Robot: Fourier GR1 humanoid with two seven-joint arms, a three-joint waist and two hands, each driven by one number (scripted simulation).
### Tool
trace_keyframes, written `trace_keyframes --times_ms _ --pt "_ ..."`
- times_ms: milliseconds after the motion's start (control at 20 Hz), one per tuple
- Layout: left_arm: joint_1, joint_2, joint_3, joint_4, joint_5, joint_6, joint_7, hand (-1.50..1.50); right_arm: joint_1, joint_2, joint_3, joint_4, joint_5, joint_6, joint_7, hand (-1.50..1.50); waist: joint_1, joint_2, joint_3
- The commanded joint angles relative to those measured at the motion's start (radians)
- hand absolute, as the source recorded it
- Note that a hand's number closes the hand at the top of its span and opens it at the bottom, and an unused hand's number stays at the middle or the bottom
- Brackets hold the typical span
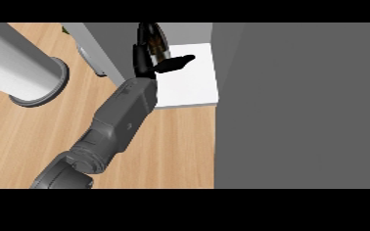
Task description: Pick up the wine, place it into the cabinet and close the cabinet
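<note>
The wine bottle (154,38), dark with a brownish sheen, stands at the back of the cabinet's white shelf (195,85). My left forearm comes up from the lower left, and the left hand (150,64) is just in front of the bottle. Its fingers (138,54) run straight along the bottle's left side. The thumb (177,62) sticks out to the right over the shelf, apart from the bottle. The bottle's base is hidden behind the hand. My right hand is out of the picture.
The cabinet's grey side wall (98,46) stands to the left of the shelf. The cabinet's broad open grey door (289,107) fills the right half. A light grey cylinder (29,71) rises from the wooden counter (180,147) at far left.
</note>
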Motion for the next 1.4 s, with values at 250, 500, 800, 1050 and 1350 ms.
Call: trace_keyframes --times_ms 250,500,800,1050,1350 --pt "0.083 0.032 0.017 0.012 -0.008 -0.082 -0.073 -1.50 0.034 -0.010 0.017 -0.089 -0.023 -0.006 0.043 -1.50 0.009 0.004 -0.005" --pt "0.085 0.000 0.020 0.004 -0.011 -0.110 -0.102 -1.50 0.023 -0.010 0.012 -0.087 -0.027 -0.013 0.036 -1.50 0.007 0.004 -0.005" --pt "0.091 0.001 0.015 0.006 -0.015 -0.190 -0.088 -1.50 0.023 0.011 0.047 -0.092 0.017 -0.045 0.033 -1.50 0.010 0.003 -0.005" --pt "0.081 0.000 -0.002 -0.006 -0.003 -0.184 -0.080 -1.50 -0.002 0.003 0.057 -0.056 0.027 -0.035 0.027 -1.50 0.012 -0.001 -0.005" --pt "0.103 0.000 -0.051 -0.074 0.103 -0.203 -0.053 -1.50 -0.057 0.005 0.058 -0.001 0.025 -0.038 0.016 -1.50 0.002 -0.007 -0.005"
